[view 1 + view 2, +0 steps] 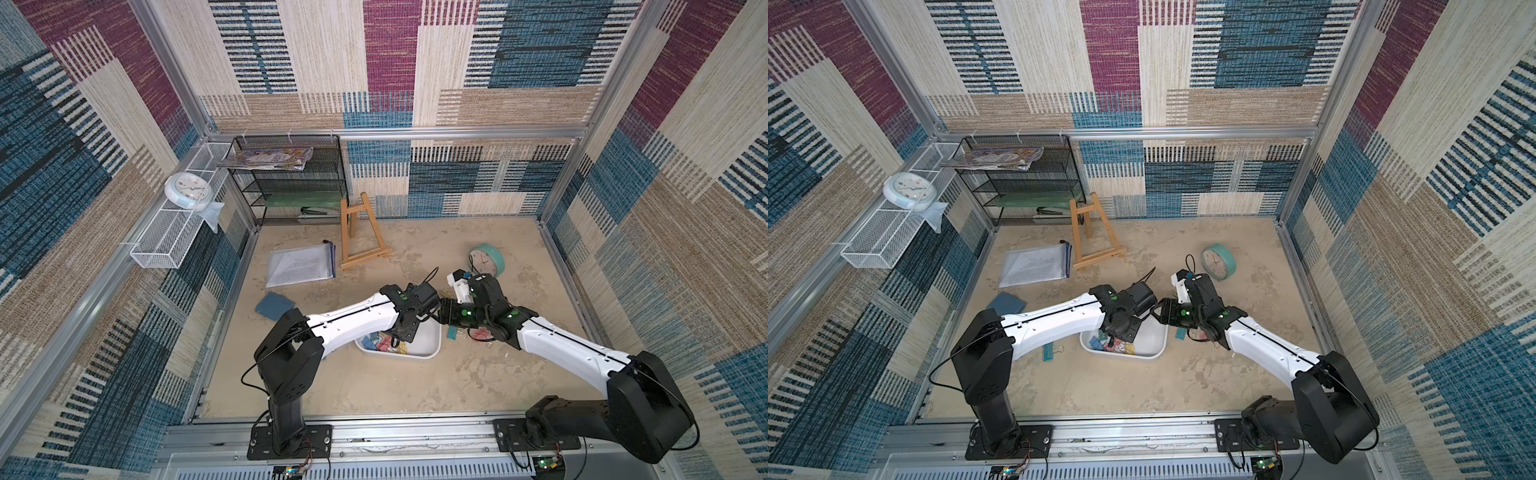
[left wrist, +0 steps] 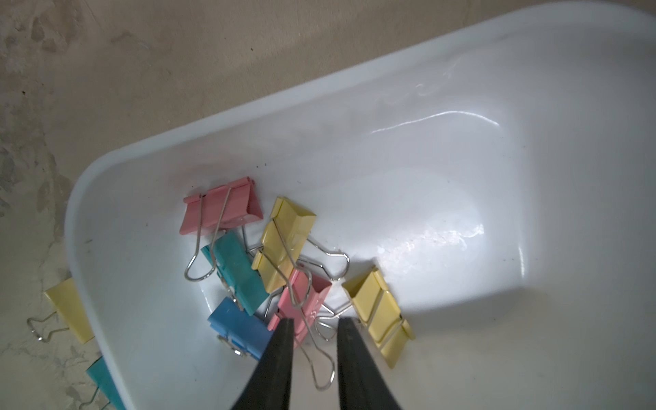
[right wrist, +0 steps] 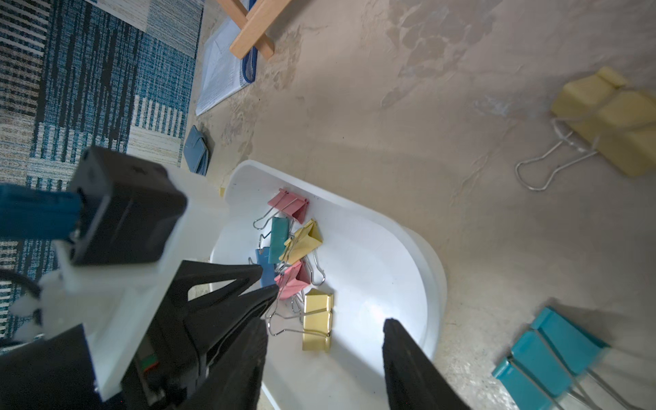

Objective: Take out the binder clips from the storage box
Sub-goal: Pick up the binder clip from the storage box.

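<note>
Left gripper (image 2: 316,321): narrow, not yet shut, astride wire handle (image 2: 322,387) of pink clip (image 2: 312,294) in box (image 2: 461,159). Handle in line with fingers (image 2: 280,355), clip body just ahead. Right gripper (image 3: 323,332): half open, empty, by box rim, farther off.

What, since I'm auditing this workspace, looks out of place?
A white clock rests face-up across the rim of the white mesh basket, overhanging it; the magazines atop the black rack sit askew.
</note>
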Controlling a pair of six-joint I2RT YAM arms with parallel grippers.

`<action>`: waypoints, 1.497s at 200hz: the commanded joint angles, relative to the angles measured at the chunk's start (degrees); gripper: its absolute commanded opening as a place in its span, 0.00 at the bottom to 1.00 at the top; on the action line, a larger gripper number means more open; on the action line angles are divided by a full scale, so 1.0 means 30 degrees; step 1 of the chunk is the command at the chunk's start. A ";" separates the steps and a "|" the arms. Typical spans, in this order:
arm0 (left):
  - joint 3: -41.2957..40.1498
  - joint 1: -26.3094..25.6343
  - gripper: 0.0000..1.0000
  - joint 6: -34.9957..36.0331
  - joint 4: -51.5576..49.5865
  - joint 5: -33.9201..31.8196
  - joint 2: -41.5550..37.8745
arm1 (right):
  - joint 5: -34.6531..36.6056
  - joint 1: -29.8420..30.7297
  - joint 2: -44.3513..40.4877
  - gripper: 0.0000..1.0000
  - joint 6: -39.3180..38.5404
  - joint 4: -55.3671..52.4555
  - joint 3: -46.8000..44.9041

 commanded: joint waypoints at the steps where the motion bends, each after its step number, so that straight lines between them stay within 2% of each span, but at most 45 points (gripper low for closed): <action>1: 0.0279 0.0044 0.28 0.0218 -0.0562 -0.0615 0.0295 | -0.1629 0.0051 0.0268 0.56 0.0457 0.1498 -0.0383; 62: 0.0592 0.0205 0.27 0.0598 -0.0647 -0.1156 0.1265 | -0.2397 0.0153 0.1086 0.55 0.0108 0.1395 -0.0161; 125: 0.0661 0.0316 0.19 0.0895 -0.0704 -0.1139 0.1976 | -0.2047 0.0176 0.1265 0.54 -0.0052 0.0955 -0.0065; 146: 0.0664 0.0300 0.09 0.0919 -0.0707 -0.1231 0.1978 | -0.2047 0.0183 0.1257 0.54 -0.0051 0.0926 -0.0037; 158: 0.0671 0.0292 0.00 0.0850 -0.0809 -0.1308 0.1722 | -0.1996 0.0184 0.1234 0.54 -0.0092 0.0879 -0.0021; 196: 0.0569 0.0281 0.00 0.0947 -0.0630 -0.1942 0.0286 | -0.1928 0.0200 0.1139 0.54 -0.0148 0.0747 0.0023; 236: 0.0516 0.0286 0.00 0.0953 -0.0360 -0.1690 -0.0195 | -0.2047 0.0209 0.1142 0.54 -0.0211 0.0803 0.0159; 299: -0.0224 0.0294 0.00 0.0258 0.1450 0.0309 -0.0368 | -0.2208 0.0300 0.1136 0.54 -0.0317 0.0611 0.0403</action>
